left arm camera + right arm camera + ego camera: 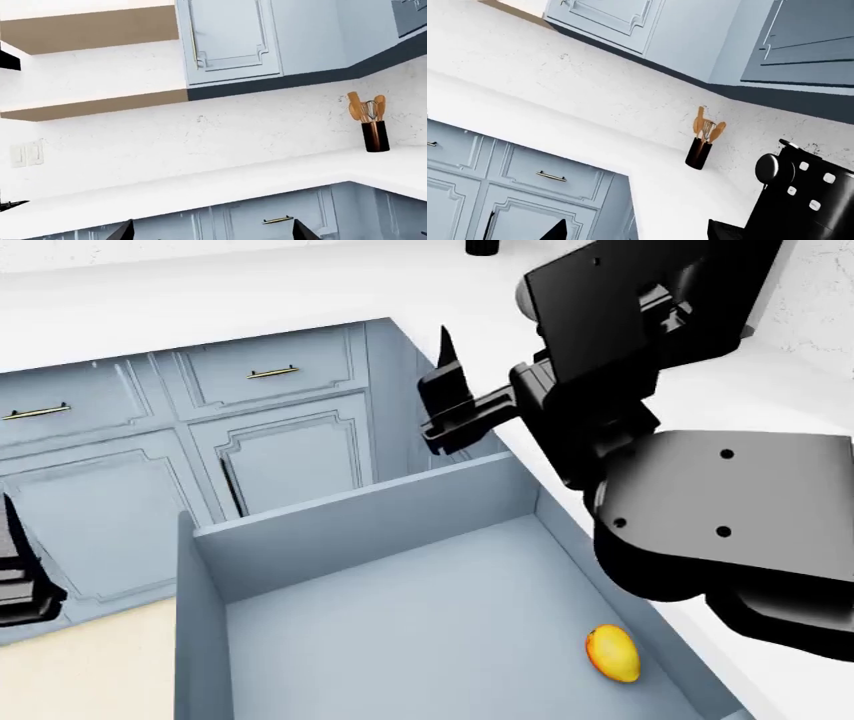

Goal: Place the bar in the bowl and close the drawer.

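The drawer (360,515) stands pulled open below me in the head view, its pale-blue floor bare except for a round yellow-orange fruit (611,652) near its right wall. Neither the bar nor the bowl shows in any view. My right gripper (447,390) hangs above the drawer's far right corner, next to the counter edge. In the right wrist view the right gripper (637,231) is open, with only cabinet front and counter between its tips. At the far left, beside the drawer, sits my left gripper (20,575). The left wrist view has the left gripper (213,232) open and holding nothing.
A white counter (200,300) runs along the back and down the right side. Panelled cabinet doors (287,455) sit behind the drawer. A black coffee machine (800,195) and a utensil holder (699,150) stand on the counter; the holder (375,135) also faces the left wrist.
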Robot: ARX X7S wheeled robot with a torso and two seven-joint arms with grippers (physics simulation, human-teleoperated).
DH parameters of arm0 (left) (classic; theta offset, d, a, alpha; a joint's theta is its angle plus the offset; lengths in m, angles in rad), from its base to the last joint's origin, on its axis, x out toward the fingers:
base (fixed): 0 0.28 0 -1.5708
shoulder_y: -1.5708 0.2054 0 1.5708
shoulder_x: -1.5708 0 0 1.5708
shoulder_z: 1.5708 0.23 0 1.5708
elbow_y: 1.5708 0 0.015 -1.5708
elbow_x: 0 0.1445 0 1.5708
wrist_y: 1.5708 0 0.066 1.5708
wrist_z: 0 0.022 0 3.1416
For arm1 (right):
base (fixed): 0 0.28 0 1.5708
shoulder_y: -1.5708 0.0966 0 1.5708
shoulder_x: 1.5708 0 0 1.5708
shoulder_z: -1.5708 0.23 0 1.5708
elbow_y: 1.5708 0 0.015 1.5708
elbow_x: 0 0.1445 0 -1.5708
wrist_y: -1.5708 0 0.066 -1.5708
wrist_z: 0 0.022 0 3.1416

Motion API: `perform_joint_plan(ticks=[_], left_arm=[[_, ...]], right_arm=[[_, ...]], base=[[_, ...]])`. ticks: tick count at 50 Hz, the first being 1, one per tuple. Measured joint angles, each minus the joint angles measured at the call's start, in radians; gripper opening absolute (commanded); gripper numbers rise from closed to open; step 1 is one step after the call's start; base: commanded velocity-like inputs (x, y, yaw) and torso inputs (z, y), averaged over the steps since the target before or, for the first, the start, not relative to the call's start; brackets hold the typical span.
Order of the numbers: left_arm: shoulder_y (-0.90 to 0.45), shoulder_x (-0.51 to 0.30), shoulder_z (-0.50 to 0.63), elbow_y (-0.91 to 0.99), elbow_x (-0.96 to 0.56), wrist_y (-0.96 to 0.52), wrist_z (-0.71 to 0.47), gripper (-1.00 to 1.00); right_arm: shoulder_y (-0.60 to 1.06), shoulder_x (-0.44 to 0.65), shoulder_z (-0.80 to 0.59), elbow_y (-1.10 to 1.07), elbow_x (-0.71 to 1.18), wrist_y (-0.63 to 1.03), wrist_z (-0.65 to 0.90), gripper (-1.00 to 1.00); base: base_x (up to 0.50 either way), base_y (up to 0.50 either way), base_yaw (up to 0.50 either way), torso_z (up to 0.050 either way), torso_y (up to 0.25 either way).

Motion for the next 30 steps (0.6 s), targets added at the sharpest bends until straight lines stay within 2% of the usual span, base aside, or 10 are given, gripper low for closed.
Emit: perform_joint_plan(ticks=[10,19,30], left_arm=[[0.023,0.021,0.051,-0.119,0.154,0.118,0.095,1.0],[-0.018,0.007,0.142,-0.225,0.302,0.128,0.135,1.0],[-0.055,0.014,0.213,-0.378,0.412,0.155,0.143,1.0]], right_arm=[[-0.057,0.056,0.009,-0.03,0.001,-0.042,0.056,1.0],[-0.076,0.077,0.014,-0.042,0.003,-0.054,0.079,1.0],[-0.083,0.089,0.018,-0.052,0.006,-0.056,0.092,1.0]], base=[[0.0,0.0,0.0,0.0,0.0],[0.0,0.0,0.0,0.0,0.0],[0.0,0.0,0.0,0.0,0.0]])
